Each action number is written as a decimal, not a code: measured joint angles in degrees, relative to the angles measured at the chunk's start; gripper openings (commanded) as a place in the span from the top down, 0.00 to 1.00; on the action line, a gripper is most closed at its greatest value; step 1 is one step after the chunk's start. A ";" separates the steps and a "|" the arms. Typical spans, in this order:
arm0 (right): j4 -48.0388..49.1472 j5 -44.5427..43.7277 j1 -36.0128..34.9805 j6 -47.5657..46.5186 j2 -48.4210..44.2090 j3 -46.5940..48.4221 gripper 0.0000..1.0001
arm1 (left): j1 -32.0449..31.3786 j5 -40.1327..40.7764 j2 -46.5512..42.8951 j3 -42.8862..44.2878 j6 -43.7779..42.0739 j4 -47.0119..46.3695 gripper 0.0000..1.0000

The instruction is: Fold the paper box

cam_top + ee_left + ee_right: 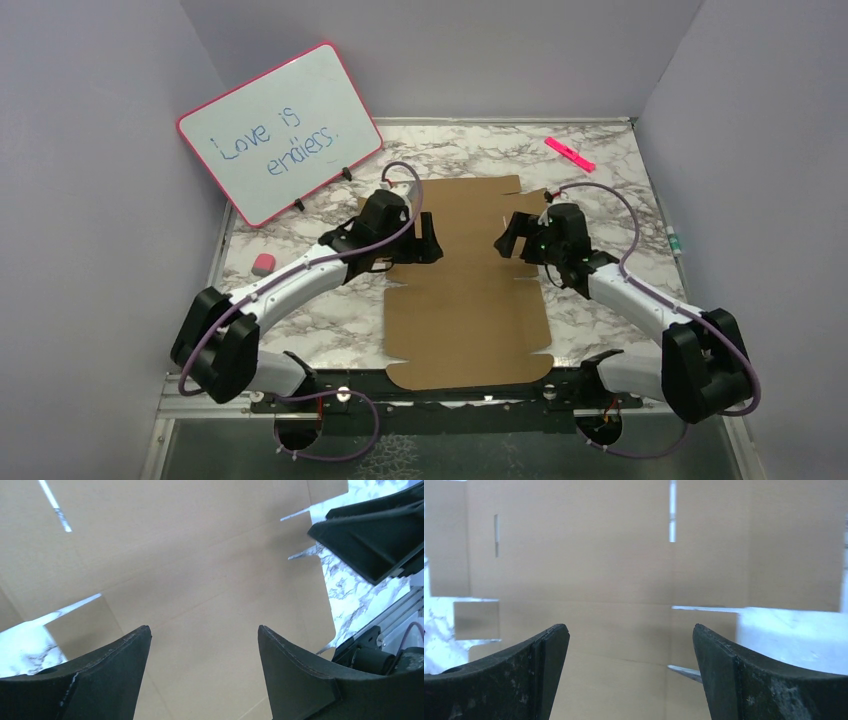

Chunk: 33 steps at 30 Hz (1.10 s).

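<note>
The box [466, 300] lies flat and unfolded on the marble tabletop [330, 320], a brown sheet running from the near edge toward the far middle. My left fingers [428, 242] hang over its left part, spread wide and holding nothing. My right fingers [512, 238] face them from the right, over the sheet, fully spread and empty too. A whiteboard [280, 135] leans at the far left; a pink marker [570, 154] lies far right.

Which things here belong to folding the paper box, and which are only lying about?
For the job: flat brown die-cut cardboard sheet (the unfolded paper box); left gripper and right gripper, both open over it.
Lying about: pink-framed rectangular whiteboard; pink marker pen; small pink block.
</note>
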<state>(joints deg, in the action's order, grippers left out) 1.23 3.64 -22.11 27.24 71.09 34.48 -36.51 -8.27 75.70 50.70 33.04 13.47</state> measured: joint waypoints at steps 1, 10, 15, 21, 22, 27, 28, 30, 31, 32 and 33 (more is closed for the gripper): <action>-1.09 0.00 1.51 -0.07 -0.28 -0.07 0.00 | -0.55 -0.02 1.14 0.52 -0.09 -0.07 0.20; -4.57 1.20 11.08 0.07 -0.26 -2.03 0.00 | -3.06 -1.66 14.58 5.35 -1.07 -2.14 0.20; -4.39 3.08 13.16 0.13 1.36 -2.99 0.00 | -2.99 -1.79 18.56 5.88 -1.68 -3.26 0.20; -4.04 6.49 13.57 0.15 4.24 -3.37 0.00 | -2.99 -1.81 21.77 5.88 -2.08 -4.37 0.20; -3.89 6.99 13.60 0.15 4.24 -3.37 0.00 | -2.99 -1.81 22.08 5.88 -2.08 -4.48 0.20; -3.85 10.47 13.60 -0.28 4.66 -3.30 0.00 | -2.99 -2.08 23.19 5.86 -2.05 -5.14 0.20; -3.89 11.39 13.60 -0.37 4.79 -3.23 0.00 | -2.99 -2.19 23.21 5.84 -2.05 -5.40 0.20; -4.04 13.31 13.60 -0.81 5.05 -3.02 0.00 | -2.99 -2.27 23.26 5.73 -2.03 -5.73 0.20; -4.31 14.23 13.62 -1.31 5.11 -2.86 0.00 | -2.99 -2.32 23.26 5.66 -2.03 -5.84 0.20; -4.59 15.08 13.62 -1.64 5.14 -2.73 0.00 | -2.99 -2.34 23.28 5.57 -2.03 -6.01 0.20; -4.85 15.87 13.66 -1.92 5.11 -2.60 0.00 | -2.99 -2.34 23.28 5.49 -2.03 -6.19 0.20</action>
<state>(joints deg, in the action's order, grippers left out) -3.62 19.51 -8.45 25.32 76.20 31.88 -39.51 -10.61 98.98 56.18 31.00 7.29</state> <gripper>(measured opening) 0.998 0.795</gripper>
